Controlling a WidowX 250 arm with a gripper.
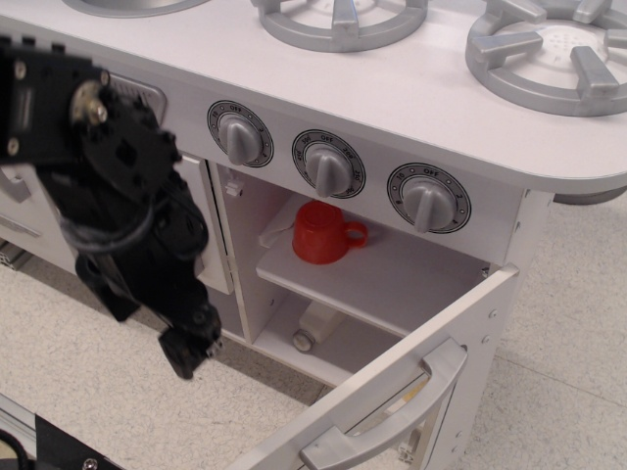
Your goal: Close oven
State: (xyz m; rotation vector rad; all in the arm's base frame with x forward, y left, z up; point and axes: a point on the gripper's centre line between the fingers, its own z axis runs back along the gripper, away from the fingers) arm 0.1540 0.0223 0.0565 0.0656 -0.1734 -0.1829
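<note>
A white toy kitchen is seen from above and to one side, its smooth matte worktop (392,93) carrying grey spoked burner rings (549,54) with a dull moulded finish. Below the worktop edge, three round grey knobs (328,164) with ridged grips are set in dark printed dials. The oven (382,274) is found under these knobs, at the right of the unit, and it stands open: a flat white inner shelf (411,279) is exposed, and a glossy red plastic cup (321,233) with a small loop handle is set upside down on it. Underneath the shelf, a small pale cylindrical object (312,325) is partly seen, too hidden to be named. The oven door (411,382) is swung out to the lower right, its thick white edge turned upward and its curved silver-grey bar handle (387,426) fixed across the outer face. The black gripper (186,352) is held low at the left, in front of the smaller cabinet door (217,235), well apart from the oven door. Nothing is grasped by it; how far its blocky, angular fingers are parted cannot be told from this angle. Black cables are looped along the arm (98,176). A pale speckled floor (98,382) lies beneath.
</note>
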